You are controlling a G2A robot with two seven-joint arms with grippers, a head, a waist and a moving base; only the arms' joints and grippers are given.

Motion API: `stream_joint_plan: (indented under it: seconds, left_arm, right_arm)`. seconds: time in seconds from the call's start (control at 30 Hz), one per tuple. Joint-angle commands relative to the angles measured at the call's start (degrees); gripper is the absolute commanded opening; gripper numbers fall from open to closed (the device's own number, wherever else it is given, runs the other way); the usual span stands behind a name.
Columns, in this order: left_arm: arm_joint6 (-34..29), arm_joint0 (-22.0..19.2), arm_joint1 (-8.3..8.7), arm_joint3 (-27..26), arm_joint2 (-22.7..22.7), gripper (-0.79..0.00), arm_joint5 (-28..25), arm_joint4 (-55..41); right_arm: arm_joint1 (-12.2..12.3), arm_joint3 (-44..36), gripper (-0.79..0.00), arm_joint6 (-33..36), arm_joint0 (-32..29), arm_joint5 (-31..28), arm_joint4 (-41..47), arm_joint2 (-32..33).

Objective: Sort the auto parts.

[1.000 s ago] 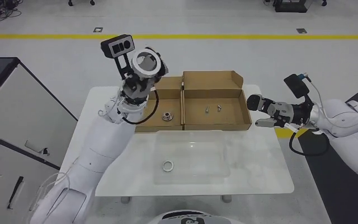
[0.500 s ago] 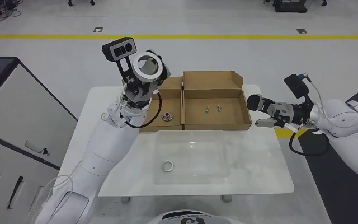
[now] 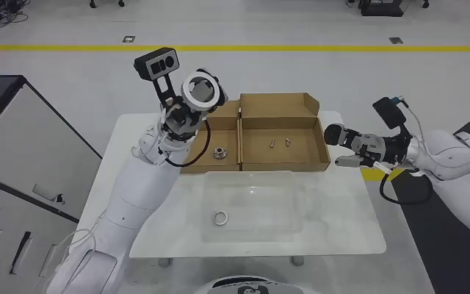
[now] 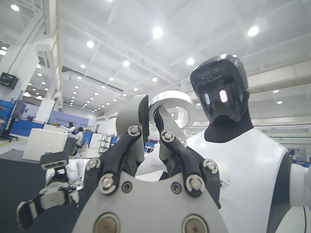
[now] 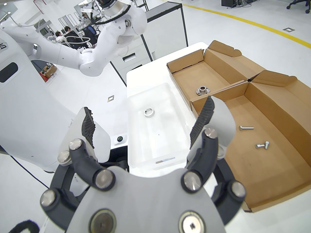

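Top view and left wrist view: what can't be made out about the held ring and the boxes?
Left wrist view: the metal ring has its near rim hidden behind the left gripper fingers.
Top view: the left arm covers one end of the left box.
Top view: the bolts are too small to tell head type.

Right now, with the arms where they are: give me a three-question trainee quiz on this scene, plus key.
1. True or false: the left hand grips a large metal ring.
2. How many bolts lie in the cardboard box? A) one B) three C) four
3. Fill in: the small ring lies in the clear ____.

Key: 1 true; 2 B; 3 tray.
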Motion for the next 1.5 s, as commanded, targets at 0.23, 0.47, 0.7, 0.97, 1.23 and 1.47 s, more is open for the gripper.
stream_joint_plan:
  seconds: [0.23,0.47,0.7,0.97,1.23,1.47]
  left_arm:
    - [0.5,0.7,-0.35,0.3,-0.4,-0.785,0.0,2.7]
    - [0.0,1.5,-1.41,-2.7,0.8,-0.785,0.0,-12.5]
    - [-0.8,1.4,-1.69,-3.1,0.4,-0.785,0.8,-15.1]
    - [-1.0,1.4,-1.65,-2.8,0.1,-0.785,1.0,-14.4]
    - [1.0,2.2,-1.44,-1.7,-1.6,-0.785,3.9,-9.1]
    - [7.4,3.3,-1.23,0.4,-4.5,-0.785,9.8,4.9]
  right_arm:
    - [0.0,0.0,0.000,0.0,0.0,0.0,0.0,0.0]
    - [0.0,0.0,0.000,0.0,0.0,0.0,0.0,0.0]
    - [0.0,0.0,0.000,0.0,0.0,0.0,0.0,0.0]
    - [0.0,0.0,0.000,0.0,0.0,0.0,0.0,0.0]
    - [0.0,0.0,0.000,0.0,0.0,0.0,0.0,0.0]
    - [0.0,0.0,0.000,0.0,0.0,0.0,0.0,0.0]
